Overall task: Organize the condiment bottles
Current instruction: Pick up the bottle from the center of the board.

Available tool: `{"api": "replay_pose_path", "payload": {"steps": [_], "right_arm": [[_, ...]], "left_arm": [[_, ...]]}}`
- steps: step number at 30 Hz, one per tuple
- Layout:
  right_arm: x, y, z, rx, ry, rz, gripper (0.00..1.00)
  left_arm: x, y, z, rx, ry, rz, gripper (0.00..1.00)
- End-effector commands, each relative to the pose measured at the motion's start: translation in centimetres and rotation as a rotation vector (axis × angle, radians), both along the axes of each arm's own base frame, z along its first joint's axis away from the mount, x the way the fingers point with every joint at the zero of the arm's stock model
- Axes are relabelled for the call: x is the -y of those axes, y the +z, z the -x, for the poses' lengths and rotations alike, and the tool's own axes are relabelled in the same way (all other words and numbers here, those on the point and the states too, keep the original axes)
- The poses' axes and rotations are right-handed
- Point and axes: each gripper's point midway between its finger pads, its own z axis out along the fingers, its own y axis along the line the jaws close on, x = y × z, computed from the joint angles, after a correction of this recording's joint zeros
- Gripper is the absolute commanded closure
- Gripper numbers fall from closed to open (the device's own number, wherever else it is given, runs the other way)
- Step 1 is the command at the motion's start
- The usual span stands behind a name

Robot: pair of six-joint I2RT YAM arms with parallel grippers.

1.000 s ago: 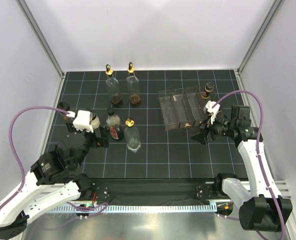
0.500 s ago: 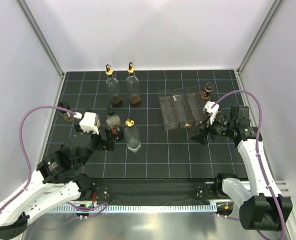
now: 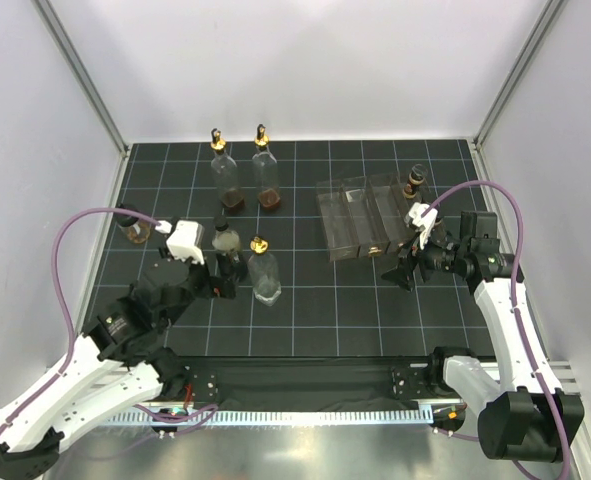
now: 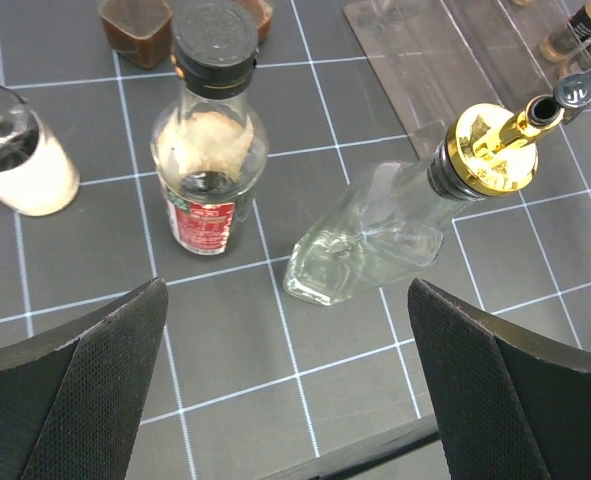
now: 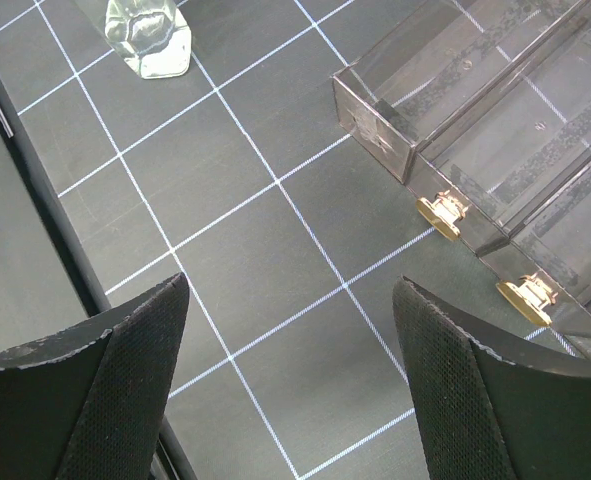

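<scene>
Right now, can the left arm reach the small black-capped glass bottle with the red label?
Probably yes. The left gripper is open just short of the black-capped bottle, with bare black mat between; the clear gold-topped bottle beside it stands close.

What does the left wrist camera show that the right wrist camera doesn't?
Left wrist only: the black-capped bottle with a red label, and the gold pourer top of the clear bottle. Right wrist only: the near wall of the clear rack with two gold fittings. Both: part of that clear bottle, part of the rack, and the gridded mat.
</scene>
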Motion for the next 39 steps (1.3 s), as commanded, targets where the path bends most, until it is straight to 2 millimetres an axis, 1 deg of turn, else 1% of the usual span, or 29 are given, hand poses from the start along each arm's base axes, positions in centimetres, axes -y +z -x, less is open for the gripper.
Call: {"api": "replay_pose_path", "payload": {"steps": [1,8,9,13,18,25,30,32,34,39], "right_arm": [[-0.2,0.1,-0.2,0.021,0.018,0.001,0.17],[-0.2,0.1,-0.2,0.02,0.019,0.002,0.17],[-0.2,0.0,-0.2,0.02,0.019,0.003,0.17],[-0.2,0.1,-0.2,0.02,0.02,0.003,0.17],[-0.2,0.0,-0.2,0.017,0.022,0.004,0.17],[-0.2,0.0,-0.2,0.018,0.024,0.006,0.17],[-0.2,-0.1,-0.2,0.013,0.026,0.006,0.17],[-0.2,-0.1,-0.2,0.01,0.024,0.006,0.17],[-0.2,-0.2,-0.2,0.006,0.024,0.006,0.17],[-0.2,-0.2,-0.3,0.011,0.026,0.008,0.17]], "left_arm": [[1.3,0.5,-0.5,0.006,-0.021,0.068,0.0],[2.5,-0.2,-1.2,-0.021,-0.045,0.094,0.0],[2.7,-0.5,-1.4,-0.032,-0.049,0.087,0.0],[3.4,0.0,-1.9,-0.025,-0.073,0.115,0.01],[4.5,0.2,-1.8,-0.028,-0.134,0.125,0.03],[6.8,0.1,-1.7,-0.039,-0.237,0.146,0.04],[7.6,1.3,-2.2,0.017,-0.272,0.167,0.05],[7.8,1.3,-2.5,0.027,-0.274,0.163,0.05],[8.2,1.6,-2.7,0.041,-0.287,0.169,0.06],[9.3,1.5,-3.4,0.021,-0.299,0.172,0.14]]}}
